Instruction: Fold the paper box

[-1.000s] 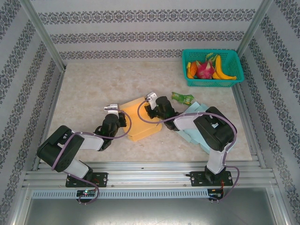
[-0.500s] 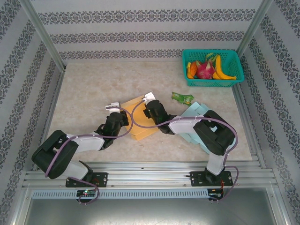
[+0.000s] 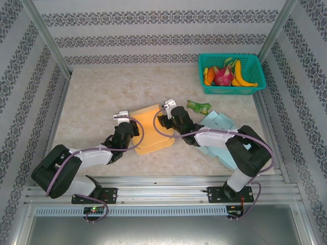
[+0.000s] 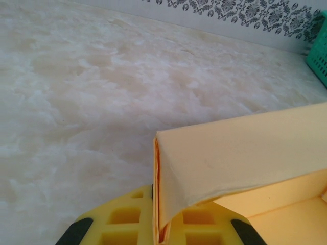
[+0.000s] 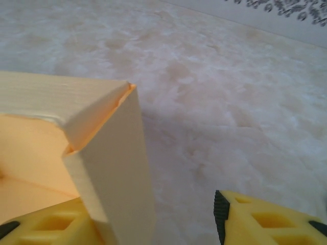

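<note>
- Right tool (image 3: 164, 122): jaws sprang apart within the last second. Before that they were nipped on the right-hand wall of the paper box (image 3: 152, 127).
- Right wrist view: the upright wall with its folded-in corner stood against the left pad, and the other pad (image 5: 265, 224) was well clear of it with bare desk between. Released, holding nothing.
- The wall stayed up on its own once let go. I took this to mean the right-side fold was set, or that the tool was freeing itself for a fresh hold. The pictures did not show which.
- Left tool (image 3: 132, 133): unchanged over the second, clenched on the box's left wall. Left wrist view showed the paper edge running down between the two yellow pads (image 4: 117, 224).
- Box: orange-yellow, on the marbled desk (image 3: 97, 97) near its middle, between the two tools, and turned a little from where it lay a second before. Walls were raised at both gripped corners and the floor of the box showed inside. Not yet closed up, so I judged folding partly done.
- Arm poses: the left arm lay low, its forearm stretched along the desk toward the box from the near left. The right arm was bent hard at the elbow, which had swung out to the right. Its forearm reached back leftward over a pale blue sheet (image 3: 219, 122).
- Bystanders: a green wrapper (image 3: 199, 106) just beyond the right tool and a teal fruit basket (image 3: 231, 56) at the far right corner.
</note>
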`<act>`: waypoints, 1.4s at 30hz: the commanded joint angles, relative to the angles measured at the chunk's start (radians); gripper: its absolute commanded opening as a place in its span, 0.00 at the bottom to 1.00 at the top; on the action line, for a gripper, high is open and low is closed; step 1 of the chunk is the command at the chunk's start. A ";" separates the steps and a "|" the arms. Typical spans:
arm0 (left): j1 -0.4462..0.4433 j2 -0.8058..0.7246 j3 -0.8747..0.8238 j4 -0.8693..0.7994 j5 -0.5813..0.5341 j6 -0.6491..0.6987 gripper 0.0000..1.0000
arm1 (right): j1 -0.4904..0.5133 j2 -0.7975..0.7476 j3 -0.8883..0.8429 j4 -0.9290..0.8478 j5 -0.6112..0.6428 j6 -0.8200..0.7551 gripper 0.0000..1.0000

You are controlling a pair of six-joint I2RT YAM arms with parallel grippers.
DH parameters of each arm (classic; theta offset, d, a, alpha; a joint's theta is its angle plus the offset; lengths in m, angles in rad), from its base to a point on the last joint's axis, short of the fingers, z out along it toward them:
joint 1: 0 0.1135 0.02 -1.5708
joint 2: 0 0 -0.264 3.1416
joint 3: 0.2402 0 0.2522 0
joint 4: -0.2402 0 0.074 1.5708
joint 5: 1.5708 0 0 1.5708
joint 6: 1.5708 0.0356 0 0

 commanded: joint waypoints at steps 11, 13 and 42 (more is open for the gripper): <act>0.001 0.191 -0.022 0.375 0.105 0.245 0.00 | -0.106 -0.170 -0.005 -0.123 -0.246 0.242 0.62; 0.001 0.227 -0.029 0.437 0.118 0.271 0.00 | -0.125 -0.140 0.023 -0.135 -0.249 0.263 0.61; -0.028 0.451 -0.018 0.663 0.126 0.380 0.19 | -0.096 0.007 -0.091 -0.009 -0.105 0.212 0.47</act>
